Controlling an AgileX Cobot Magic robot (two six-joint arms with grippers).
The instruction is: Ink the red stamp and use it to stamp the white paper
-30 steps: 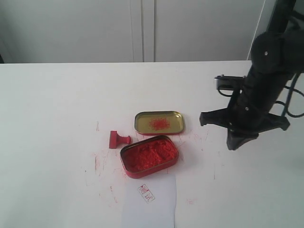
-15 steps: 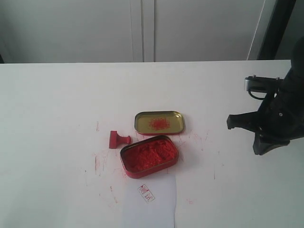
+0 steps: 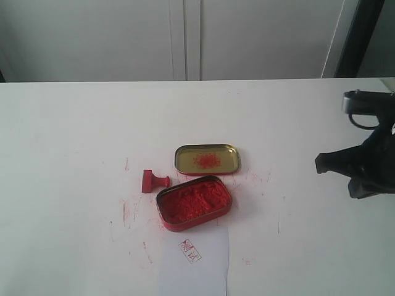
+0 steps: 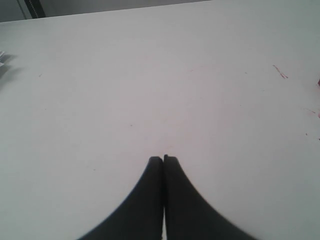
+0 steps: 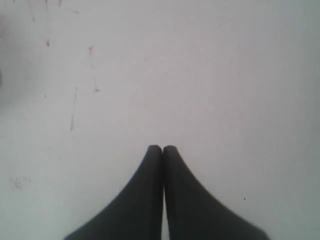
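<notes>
Red stamp (image 3: pixel 154 180): small, glossy, hard plastic by the look of it; probably light and stiff, in no danger of crushing, but slick enough to twist out of a pinch. Lies on its side, so best taken across the narrow knob handle, close to the flat base, then turned base-down.

Right tool (image 5: pixel 162 147): clenched, fingertips pressed together, nothing between them, touching nothing; hangs above the white counter (image 3: pixel 74 154) at the far right of the exterior view, well apart from every task thing. Left tool (image 4: pixel 163 158): likewise closed tight and empty, over plain counter; not seen in the exterior view.

Outward from the right tool: first the shallow gold-lined lid (image 3: pixel 185 163) with a red blot in its middle; just in front of it the rounded rectangular red tin (image 3: pixel 191 224), full of crumbly red paste. Stamp just beside the tin's left rear corner, handle pointing toward it; contact impossible to judge. White paper (image 3: pixel 207 271) in front of the tin, at the near edge of the view, already bearing a small red print (image 3: pixel 191 250). Faint red smears (image 3: pixel 126 209) on the counter around the tins.
</notes>
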